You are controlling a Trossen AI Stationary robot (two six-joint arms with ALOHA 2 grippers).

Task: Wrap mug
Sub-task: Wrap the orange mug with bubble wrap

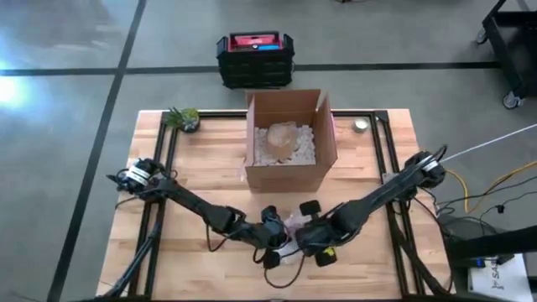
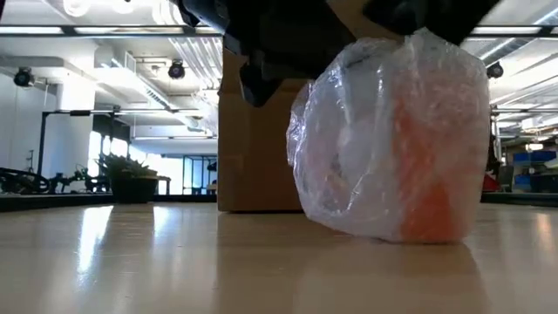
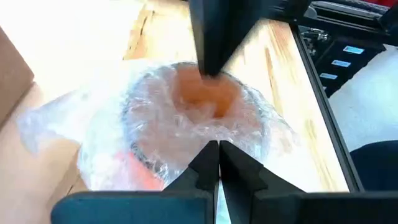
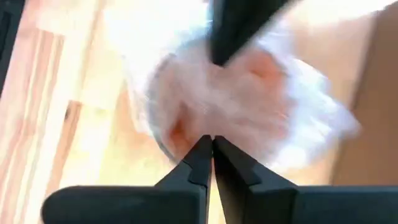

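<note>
An orange mug wrapped in clear bubble wrap (image 2: 392, 139) stands on its base on the wooden table (image 1: 168, 252), near the front edge (image 1: 294, 228). The wrap covers its mouth (image 3: 199, 106). My left gripper (image 3: 217, 146) is shut at the wrap on one side of the mouth. My right gripper (image 4: 211, 142) is shut at the opposite side. Each wrist view shows the other arm's dark fingers across the mug. In the low view both grippers are dark shapes above the bundle. My left gripper pinches the bubble wrap at the mug's rim (image 3: 211, 134) between its fingertips, coming from above on the table's left side; how many layers I cannot tell. The mug stays on the table. My right gripper pinches the wrap at the top of the bundle (image 2: 420, 37), from above on the right side. There the wrap is drawn up into a peak.
An open cardboard box (image 1: 289, 138) with white packing fill stands just behind the mug at table centre. A small potted plant (image 1: 185, 117) sits at the far left, a small round thing (image 1: 361, 125) at the far right. A black and red case (image 1: 256, 57) stands on the floor beyond.
</note>
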